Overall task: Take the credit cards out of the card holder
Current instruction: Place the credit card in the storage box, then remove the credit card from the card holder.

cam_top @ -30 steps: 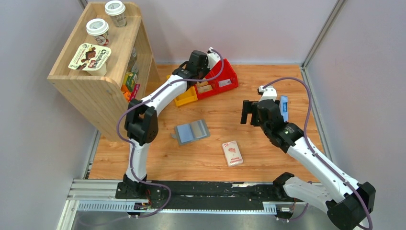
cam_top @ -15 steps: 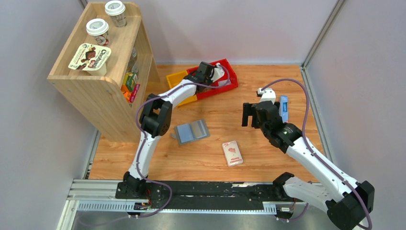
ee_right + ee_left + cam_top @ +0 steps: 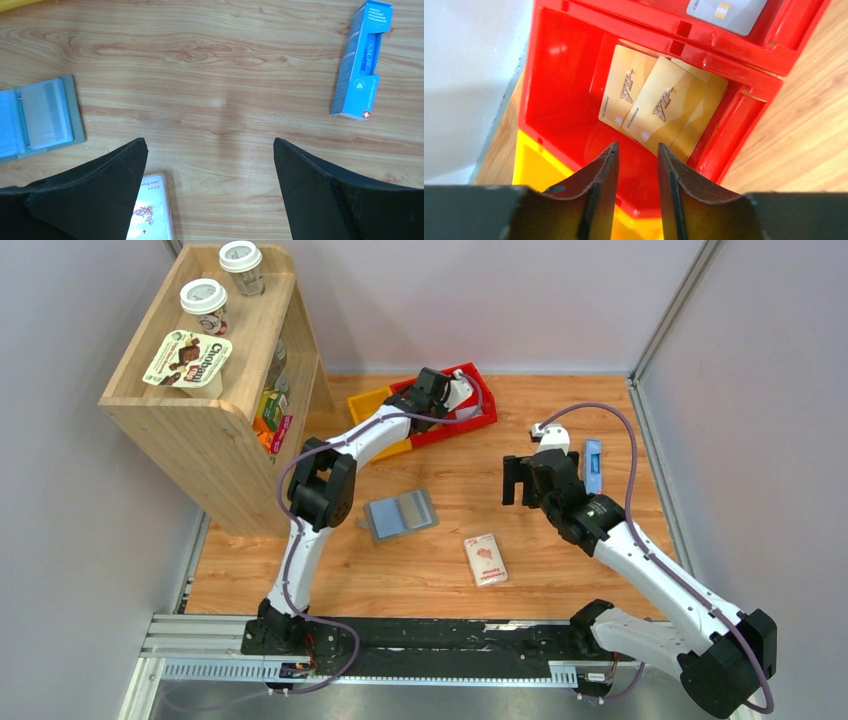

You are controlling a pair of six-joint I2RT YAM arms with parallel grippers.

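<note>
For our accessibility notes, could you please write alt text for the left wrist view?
The left gripper, jaws slightly apart and empty, hangs over a red bin compartment holding overlapping gold VIP cards. A grey card lies beyond the divider. A yellow bin adjoins at lower left, on a wooden table.

The card holder (image 3: 400, 514) lies open and flat on the wooden table (image 3: 420, 570), grey cover down and pale blue-grey pockets facing up. Three gold credit cards (image 3: 659, 107) marked VIP lie overlapping in one compartment of a red bin (image 3: 559, 65). A whitish-grey card (image 3: 726, 12) lies in the adjoining compartment.
</note>
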